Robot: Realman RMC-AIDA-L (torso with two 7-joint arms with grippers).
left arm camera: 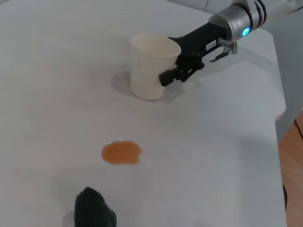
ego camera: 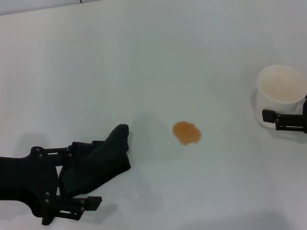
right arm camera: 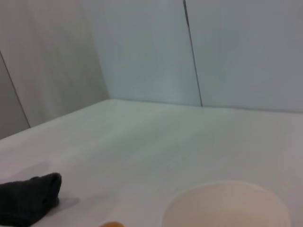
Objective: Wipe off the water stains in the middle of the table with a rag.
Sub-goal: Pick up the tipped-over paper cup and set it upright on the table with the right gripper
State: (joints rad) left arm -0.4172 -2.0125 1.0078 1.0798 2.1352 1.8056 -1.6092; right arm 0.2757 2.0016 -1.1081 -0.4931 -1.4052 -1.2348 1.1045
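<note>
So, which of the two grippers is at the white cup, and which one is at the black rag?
The right gripper is at the cup; the left gripper is at the rag, beside the water stains.

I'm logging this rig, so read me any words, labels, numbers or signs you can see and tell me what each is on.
No text here is legible.
Small white label on the right gripper, near the cup: too small to read.
White mark on that gripper at the head view's right edge: cut off, unreadable.
Rag, left gripper, stain, table: no text.
</note>
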